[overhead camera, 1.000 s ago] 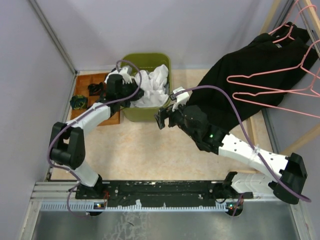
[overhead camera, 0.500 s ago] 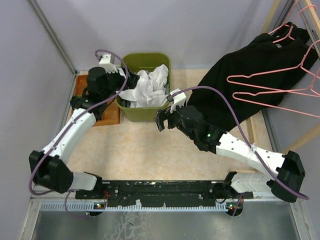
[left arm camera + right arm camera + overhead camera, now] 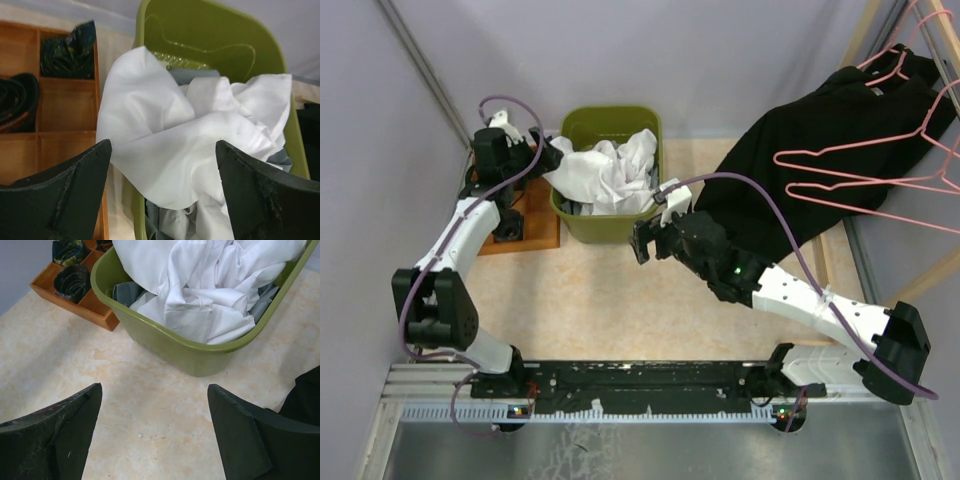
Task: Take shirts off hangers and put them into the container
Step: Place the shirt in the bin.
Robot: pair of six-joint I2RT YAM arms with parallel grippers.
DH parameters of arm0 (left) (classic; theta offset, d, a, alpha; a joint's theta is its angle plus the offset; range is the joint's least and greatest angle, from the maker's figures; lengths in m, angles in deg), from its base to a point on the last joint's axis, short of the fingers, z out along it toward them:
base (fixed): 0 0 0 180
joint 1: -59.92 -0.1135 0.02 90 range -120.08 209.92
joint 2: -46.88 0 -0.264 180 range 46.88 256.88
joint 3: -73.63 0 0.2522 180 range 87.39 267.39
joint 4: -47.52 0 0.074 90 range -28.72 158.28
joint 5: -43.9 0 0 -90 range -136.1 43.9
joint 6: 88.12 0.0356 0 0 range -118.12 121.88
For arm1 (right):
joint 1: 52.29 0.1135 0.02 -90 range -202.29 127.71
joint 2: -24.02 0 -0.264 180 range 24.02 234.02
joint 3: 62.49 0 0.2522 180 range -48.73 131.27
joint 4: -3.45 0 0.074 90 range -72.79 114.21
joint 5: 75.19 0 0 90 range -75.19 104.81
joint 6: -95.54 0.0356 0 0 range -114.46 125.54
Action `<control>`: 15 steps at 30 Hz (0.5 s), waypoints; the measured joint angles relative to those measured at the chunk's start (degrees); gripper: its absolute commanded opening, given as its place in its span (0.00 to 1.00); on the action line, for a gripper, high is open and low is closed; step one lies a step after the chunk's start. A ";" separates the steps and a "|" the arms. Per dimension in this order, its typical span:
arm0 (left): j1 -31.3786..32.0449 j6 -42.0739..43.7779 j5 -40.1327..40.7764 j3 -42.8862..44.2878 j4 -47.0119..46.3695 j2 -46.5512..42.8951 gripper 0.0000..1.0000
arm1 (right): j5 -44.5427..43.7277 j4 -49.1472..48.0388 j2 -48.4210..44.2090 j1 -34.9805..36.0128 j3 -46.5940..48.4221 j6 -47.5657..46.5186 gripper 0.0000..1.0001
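Well, both pairs of fingers stand wide apart, holding nothing. The left gripper (image 3: 164,150) faces the white shirt (image 3: 605,170) heaped in the container (image 3: 610,112) at upper centre, one fold spilling over the left rim. I'd tuck that fold in, then send the right gripper (image 3: 155,390) for the black shirt (image 3: 820,150) at upper right.

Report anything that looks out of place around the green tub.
The white shirt is not fully inside the green tub. A fold of it spills over the tub's left rim toward the wooden tray. Nothing looks torn or damaged, and the tub stands upright.
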State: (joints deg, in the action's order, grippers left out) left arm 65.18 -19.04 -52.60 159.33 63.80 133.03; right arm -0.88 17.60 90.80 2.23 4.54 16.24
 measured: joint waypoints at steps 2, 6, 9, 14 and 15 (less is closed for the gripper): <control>-0.70 -1.14 -1.75 0.00 0.35 2.58 0.81 | 0.33 0.52 0.00 0.00 0.00 0.07 0.86; -1.64 -2.32 -5.86 0.15 0.57 5.49 0.60 | 0.55 1.20 0.00 0.00 0.02 0.07 0.87; -1.84 -3.10 -8.74 0.48 0.48 6.05 0.26 | 0.55 1.73 -0.02 0.00 0.02 0.07 0.87; -1.88 -3.98 -14.27 1.20 -1.03 6.64 0.02 | 0.57 2.34 -0.02 0.00 0.02 0.07 0.87; -1.88 -4.22 -15.30 1.42 -1.42 6.99 0.00 | 0.55 2.38 -0.02 0.00 0.02 0.07 0.87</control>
State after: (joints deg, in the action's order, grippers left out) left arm 63.30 -23.26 -67.90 160.75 62.38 140.03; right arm -0.33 19.98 90.78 2.23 4.57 16.31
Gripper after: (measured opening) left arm 0.080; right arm 0.865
